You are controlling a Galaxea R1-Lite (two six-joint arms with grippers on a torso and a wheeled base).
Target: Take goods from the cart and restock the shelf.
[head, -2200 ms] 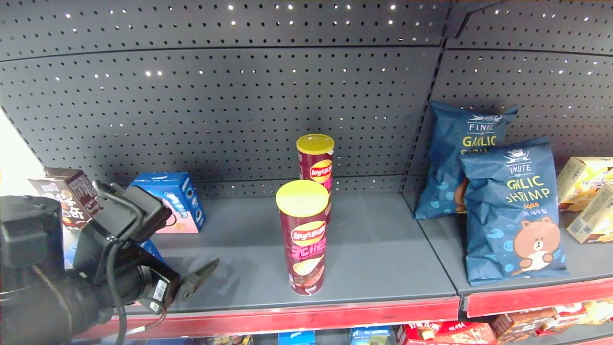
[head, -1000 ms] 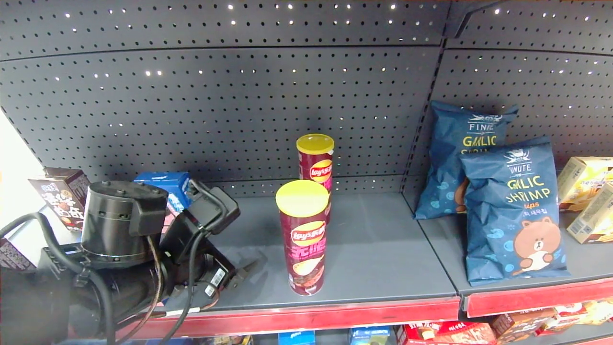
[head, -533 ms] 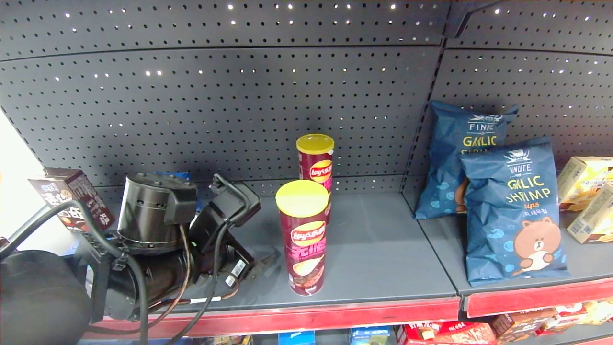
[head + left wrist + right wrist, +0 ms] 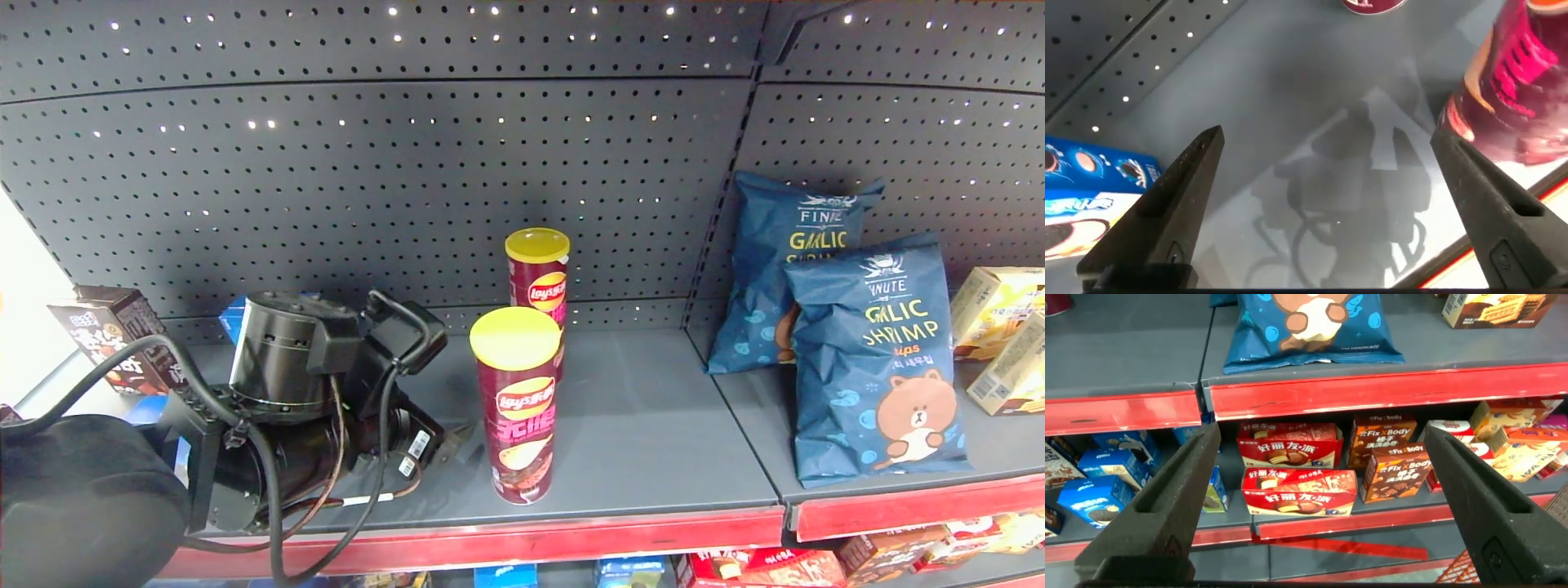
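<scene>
Beside the front chip can (image 4: 518,408), left claw (image 4: 1327,139) spread, cookie box (image 4: 1086,192) nearby, right claw (image 4: 1323,431) spread toward lower shelves (image 4: 1331,528).

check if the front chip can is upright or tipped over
Upright: the front chip can stands on its base on the shelf, yellow lid facing up.

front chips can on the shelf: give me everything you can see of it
The front chips can is a tall maroon tube with a flat yellow lid. It looks like printed cardboard, and a red-and-yellow logo and a snack picture face outward. It stands upright near the front edge of the grey shelf, in front of a matching rear can and apart from it. The open left tool sits at its left, not touching.
</scene>
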